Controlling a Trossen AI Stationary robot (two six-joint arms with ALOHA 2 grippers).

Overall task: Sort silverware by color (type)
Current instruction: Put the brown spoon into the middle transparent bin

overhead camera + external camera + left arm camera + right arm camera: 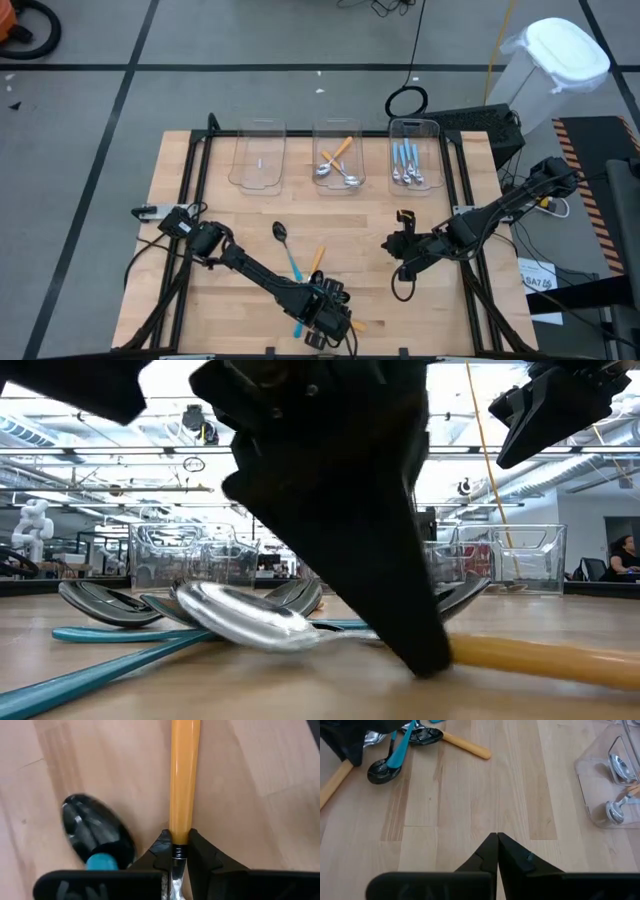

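Observation:
Near the table's front edge lies a small pile of silverware: teal-handled spoons with black bowls (285, 245) and an orange handle (317, 262). My left gripper (335, 312) stands over this pile, shut on an orange-handled spoon (184, 780) with a shiny silver bowl (250, 622). A black bowl on a teal handle (97, 832) lies right beside the fingers. My right gripper (400, 250) hangs shut over bare wood at the table's middle right, with nothing in it. My left gripper pinches the orange-handled spoon at its metal neck (176, 851), where the handle ends, between the two fingers (202, 851). The fingers slant steeply down from above and lie across the spoon. The spoon lies about level, its bowl over the teal handles (120, 660); whether it is clear of the table I cannot tell.
Three clear bins stand in a row at the far side: the left one (258, 155), the middle one (338, 155) with orange-handled spoons, the right one (414, 152) with light-blue-handled spoons. Bare wood lies between the bins and the pile.

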